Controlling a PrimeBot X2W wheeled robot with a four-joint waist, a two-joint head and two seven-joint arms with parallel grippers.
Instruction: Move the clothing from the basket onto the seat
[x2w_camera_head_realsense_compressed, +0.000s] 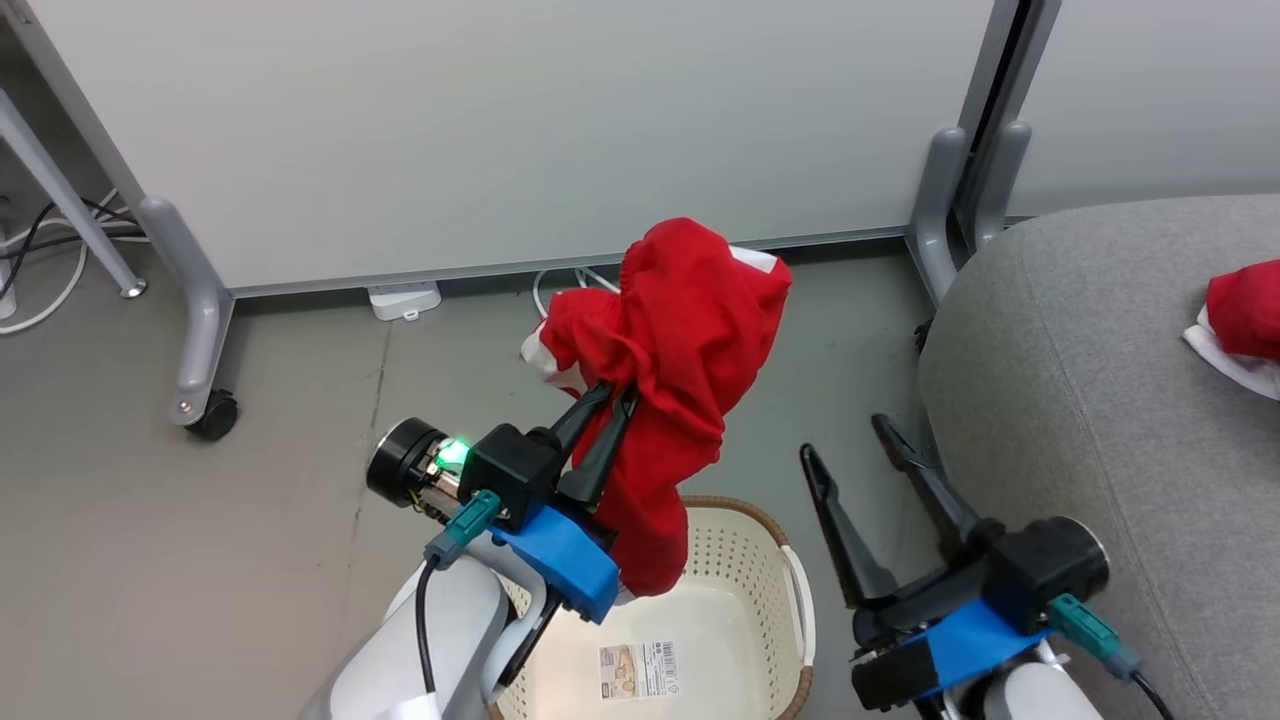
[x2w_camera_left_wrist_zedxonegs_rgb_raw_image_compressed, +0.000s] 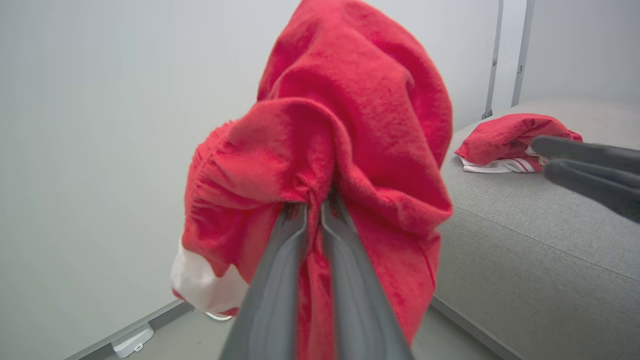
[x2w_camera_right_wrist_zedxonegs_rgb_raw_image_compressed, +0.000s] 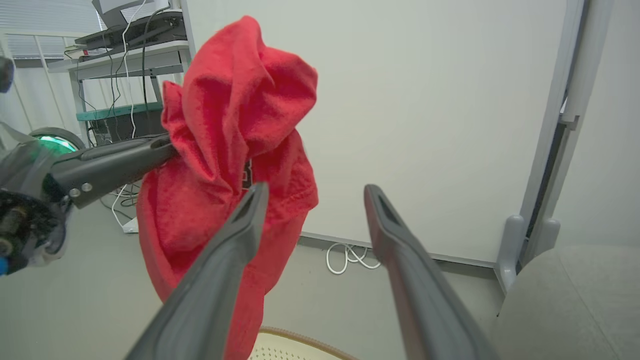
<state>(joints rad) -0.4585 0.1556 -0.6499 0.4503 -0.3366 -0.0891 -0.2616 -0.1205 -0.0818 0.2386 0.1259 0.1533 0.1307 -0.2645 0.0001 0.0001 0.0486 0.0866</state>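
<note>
Grey floor (x2w_camera_head_realsense_compressed: 200, 560) below: left gripper (x2w_camera_head_realsense_compressed: 616, 393) jaws pinch the red garment (x2w_camera_head_realsense_compressed: 690, 330) over the basket (x2w_camera_head_realsense_compressed: 745, 515); swing it frame-right, hem clearing the seat (x2w_camera_head_realsense_compressed: 1080, 420). Right gripper (x2w_camera_head_realsense_compressed: 844, 438) gapes empty.

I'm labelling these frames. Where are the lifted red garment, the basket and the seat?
lifted red garment (x2w_camera_head_realsense_compressed: 690, 310), head view, on its bunched upper folds.
basket (x2w_camera_head_realsense_compressed: 735, 560), head view, on its perforated inner wall.
seat (x2w_camera_head_realsense_compressed: 1080, 420), head view, on bare grey cushion top.
</note>
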